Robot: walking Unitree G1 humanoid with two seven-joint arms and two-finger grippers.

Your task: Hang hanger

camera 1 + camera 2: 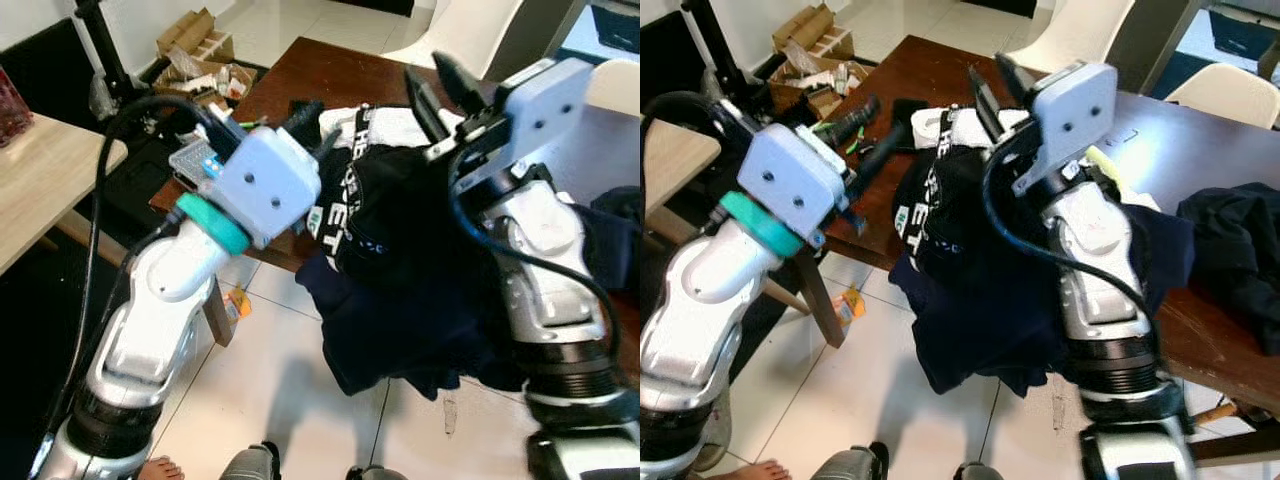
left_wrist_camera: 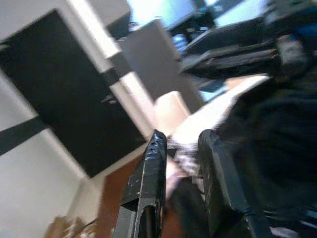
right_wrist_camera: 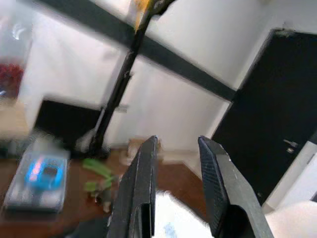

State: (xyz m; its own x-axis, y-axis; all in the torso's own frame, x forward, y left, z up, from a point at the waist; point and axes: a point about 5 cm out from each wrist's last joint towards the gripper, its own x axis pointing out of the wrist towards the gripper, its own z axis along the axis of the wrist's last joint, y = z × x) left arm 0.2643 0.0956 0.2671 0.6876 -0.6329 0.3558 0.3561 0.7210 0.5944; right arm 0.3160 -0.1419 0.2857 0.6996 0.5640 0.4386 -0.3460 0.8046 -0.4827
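Mid-frame, the dark navy garment with white lettering [image 1: 400, 270] drapes limp over the table's edge, both grippers' fingers parted and empty; being soft, light and prone to slip, it is probably best pinched at the collar by the left gripper [image 1: 315, 125].

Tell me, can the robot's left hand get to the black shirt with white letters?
Probably yes. The left hand is open, right beside the black shirt draped off the brown table, with nothing between them.

A dark navy garment [image 1: 980, 320] with white lettering drapes over the reddish-brown table [image 1: 1180, 150].
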